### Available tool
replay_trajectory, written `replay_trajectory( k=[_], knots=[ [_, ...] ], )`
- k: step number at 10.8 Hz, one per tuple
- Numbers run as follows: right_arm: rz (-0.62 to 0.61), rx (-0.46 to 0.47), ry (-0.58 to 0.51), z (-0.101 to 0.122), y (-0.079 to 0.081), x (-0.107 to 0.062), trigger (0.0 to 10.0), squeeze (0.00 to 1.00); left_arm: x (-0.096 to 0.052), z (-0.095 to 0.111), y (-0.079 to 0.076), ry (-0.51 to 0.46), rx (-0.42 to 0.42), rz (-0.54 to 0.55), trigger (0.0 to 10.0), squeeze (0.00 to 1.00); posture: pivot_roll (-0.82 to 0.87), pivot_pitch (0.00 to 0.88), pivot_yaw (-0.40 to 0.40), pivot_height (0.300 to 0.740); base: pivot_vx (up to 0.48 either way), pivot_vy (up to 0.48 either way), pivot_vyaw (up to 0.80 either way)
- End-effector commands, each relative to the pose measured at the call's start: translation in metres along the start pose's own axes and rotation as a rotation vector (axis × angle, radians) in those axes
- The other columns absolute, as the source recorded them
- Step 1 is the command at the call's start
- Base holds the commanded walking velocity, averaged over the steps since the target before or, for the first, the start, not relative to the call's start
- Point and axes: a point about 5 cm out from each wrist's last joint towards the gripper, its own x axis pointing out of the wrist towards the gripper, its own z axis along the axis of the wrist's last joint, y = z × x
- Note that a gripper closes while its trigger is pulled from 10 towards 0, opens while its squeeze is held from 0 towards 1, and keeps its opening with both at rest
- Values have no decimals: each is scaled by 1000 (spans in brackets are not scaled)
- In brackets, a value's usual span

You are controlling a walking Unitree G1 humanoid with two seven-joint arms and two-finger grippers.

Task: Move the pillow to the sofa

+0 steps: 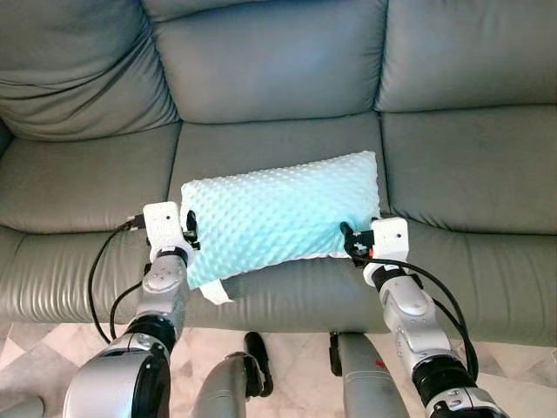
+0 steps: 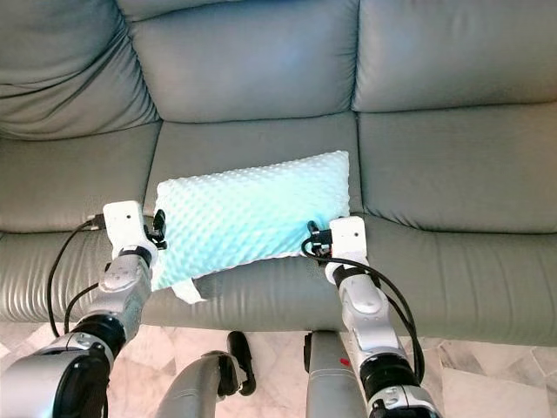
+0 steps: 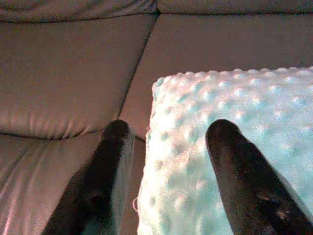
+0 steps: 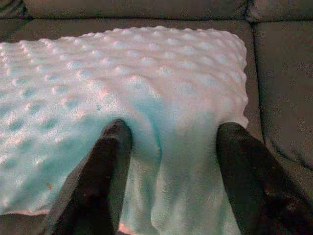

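The mint-green dotted pillow [image 1: 278, 218] lies flat on the middle seat of the grey leather sofa [image 1: 487, 165], near the seat's front edge. My left gripper [image 1: 190, 228] is at the pillow's left end; in the left wrist view it [image 3: 169, 128] stands open, one finger over the bare seat and the other on top of the pillow [image 3: 234, 112]. My right gripper [image 1: 351, 239] is at the pillow's near right corner. In the right wrist view it [image 4: 173, 128] is open, both fingers pressed into the pillow [image 4: 146, 68] with a soft fold bulging between them.
The sofa's back cushions [image 1: 270, 61] rise behind the pillow, with free seat to either side. A white tag [image 1: 218, 292] hangs from the pillow's near left corner over the seat front. Pale tiled floor [image 1: 296, 348] shows below.
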Motion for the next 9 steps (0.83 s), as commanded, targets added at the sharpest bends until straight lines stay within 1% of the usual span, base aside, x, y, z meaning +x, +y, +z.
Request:
replay_trajectory(
  k=[1, 3, 4, 5, 6, 7, 8, 9],
  knots=[
    [3, 20, 18, -7, 7, -5, 10000, 1000, -6, -12, 11, 29, -11, 26, 10000, 1000, -231, 480, 182, 740, 0, 0, 0],
    [41, 36, 7, -6, 15, -9, 10000, 1000, -6, -9, 17, -5, -33, 34, 10000, 1000, -226, 464, 179, 740, 0, 0, 0],
    [68, 44, 8, -7, 19, -11, 10000, 1000, -9, -12, 18, -13, -45, 15, 10000, 1000, -230, 437, 174, 740, 0, 0, 0],
    [103, 40, -12, -2, 24, -13, 10000, 1000, -11, -14, 22, -23, -42, 7, 10000, 1000, -232, 408, 168, 740, 0, 0, 0],
    [113, 39, -17, 0, 25, -13, 10000, 1000, -12, -15, 24, -26, -43, 7, 10000, 1000, -234, 393, 165, 740, 0, 0, 0],
    [133, 39, -28, 4, 27, -14, 10000, 1000, -14, -16, 29, -35, -42, 6, 10000, 1000, -237, 360, 160, 740, 0, 0, 0],
    [157, 11, -16, 8, 27, -17, 10000, 1000, -18, -21, 36, -20, -47, -3, 10000, 1000, -237, 316, 153, 740, 0, 0, 0],
    [168, 10, 11, 10, 26, -19, 10000, 1000, -21, -25, 42, 5, -45, 6, 10000, 1000, -239, 290, 148, 740, 0, 0, 0]
  ],
)
